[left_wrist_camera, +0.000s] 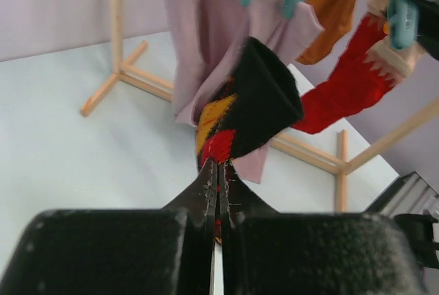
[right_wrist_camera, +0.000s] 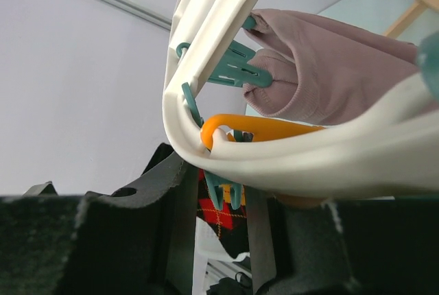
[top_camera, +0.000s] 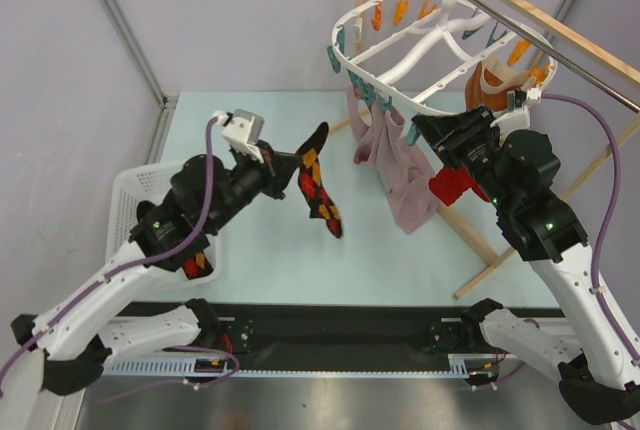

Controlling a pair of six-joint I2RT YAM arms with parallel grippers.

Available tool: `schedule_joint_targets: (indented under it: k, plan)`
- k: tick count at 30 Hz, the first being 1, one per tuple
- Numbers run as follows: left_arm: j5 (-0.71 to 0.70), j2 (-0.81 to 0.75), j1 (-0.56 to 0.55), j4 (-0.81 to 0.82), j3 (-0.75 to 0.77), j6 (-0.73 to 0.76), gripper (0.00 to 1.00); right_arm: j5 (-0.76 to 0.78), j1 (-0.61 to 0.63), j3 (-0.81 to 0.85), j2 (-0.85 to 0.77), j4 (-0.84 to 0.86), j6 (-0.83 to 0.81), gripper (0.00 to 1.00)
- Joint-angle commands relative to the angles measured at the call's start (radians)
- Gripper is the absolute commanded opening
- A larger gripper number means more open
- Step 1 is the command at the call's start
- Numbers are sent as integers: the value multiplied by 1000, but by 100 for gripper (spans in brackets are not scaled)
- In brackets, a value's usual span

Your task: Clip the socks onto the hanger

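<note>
One black sock (top_camera: 318,188) with red and orange diamonds hangs in the air from my left gripper (top_camera: 285,172), which is shut on its edge. The left wrist view shows the fingertips pinched together on that sock (left_wrist_camera: 264,103). A second patterned sock (top_camera: 197,263) lies in the basket under my left arm. The white round hanger (top_camera: 415,50) hangs at the back right. My right gripper (top_camera: 432,133) is up at its front rim. In the right wrist view the jaws stand on either side of a teal clip (right_wrist_camera: 226,195) below the rim (right_wrist_camera: 219,14).
A mauve-pink cloth (top_camera: 405,185), a red sock (top_camera: 455,185) and an orange-brown garment (top_camera: 488,90) hang from the ring's clips, close to the held sock. Wooden rack poles (top_camera: 480,240) cross the right side. A white basket (top_camera: 125,200) stands at the left.
</note>
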Motion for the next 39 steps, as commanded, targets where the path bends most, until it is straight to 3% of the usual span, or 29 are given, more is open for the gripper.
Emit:
schedule_joint_targets:
  k: [1, 5, 7, 9, 18, 39]
  plan:
    - [-312, 60, -148, 32, 91, -3, 0, 36, -6, 26, -4, -3, 3, 0]
    - [-560, 206, -376, -33, 227, -21, 0, 41, -6, 27, 3, 0, 1, 0]
    - [-712, 264, -438, -81, 284, -29, 0, 42, -5, 29, 7, -1, 0, 0]
    - [-759, 323, -486, -144, 340, -84, 0, 42, -5, 29, 10, 0, 1, 0]
    - [-775, 442, -504, -161, 437, -128, 0, 53, -5, 33, 13, -8, -8, 0]
    - [-732, 608, -516, -213, 593, -79, 0, 73, 7, 44, 17, -24, -3, 0]
